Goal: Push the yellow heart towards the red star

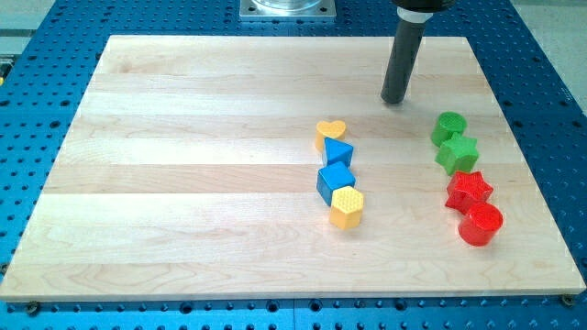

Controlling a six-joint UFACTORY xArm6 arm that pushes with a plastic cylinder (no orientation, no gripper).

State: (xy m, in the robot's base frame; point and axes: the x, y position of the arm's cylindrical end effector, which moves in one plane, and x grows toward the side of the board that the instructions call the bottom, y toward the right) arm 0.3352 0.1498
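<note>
The yellow heart point(331, 132) lies near the board's middle, at the top of a short column of blocks. The red star point(469, 191) lies at the view's right, well to the right of the heart and a little lower. My tip point(395, 100) rests on the board above and to the right of the heart, apart from it, and above and to the left of the green blocks.
A blue block point(338, 152), a blue cube point(336, 181) and a yellow hexagon point(347, 207) run down below the heart. A green cylinder point(449, 126) and green star point(457, 153) sit above the red star; a red cylinder point(481, 225) below it.
</note>
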